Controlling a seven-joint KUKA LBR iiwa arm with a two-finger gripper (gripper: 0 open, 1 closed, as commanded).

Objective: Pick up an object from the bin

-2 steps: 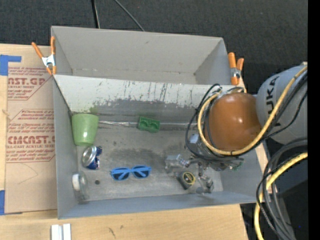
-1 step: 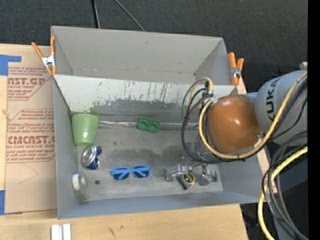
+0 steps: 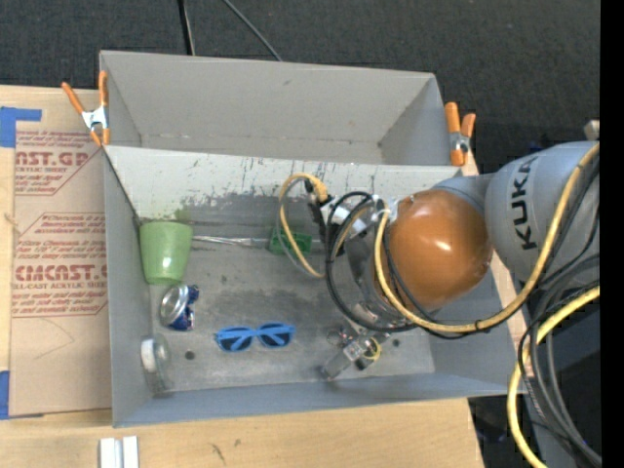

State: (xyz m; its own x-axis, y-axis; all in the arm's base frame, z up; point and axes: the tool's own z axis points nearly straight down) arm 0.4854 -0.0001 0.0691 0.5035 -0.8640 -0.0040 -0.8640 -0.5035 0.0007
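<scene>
Starting at the left wall of the bin (image 3: 127, 398), a green cup (image 3: 166, 251) sits tight against the metal. Just in front of it lies a blue-and-silver can (image 3: 177, 307), and a small pale round thing (image 3: 151, 353) is tucked into the front-left corner. Moving along the front floor, a pair of blue sunglasses (image 3: 253, 336) lies flat, lenses side by side, on open floor apart from the rest. Further back, near the middle, a dark green object (image 3: 290, 241) is half hidden behind looping cables (image 3: 336, 261). Now the gripper (image 3: 349, 351): it is down low by the front wall, right of the sunglasses, near them but not touching. They are the closest thing to it. I cannot tell whether the claw is spread or pressed together. Above it bulges the orange cover (image 3: 436, 247) on the wrist.
</scene>
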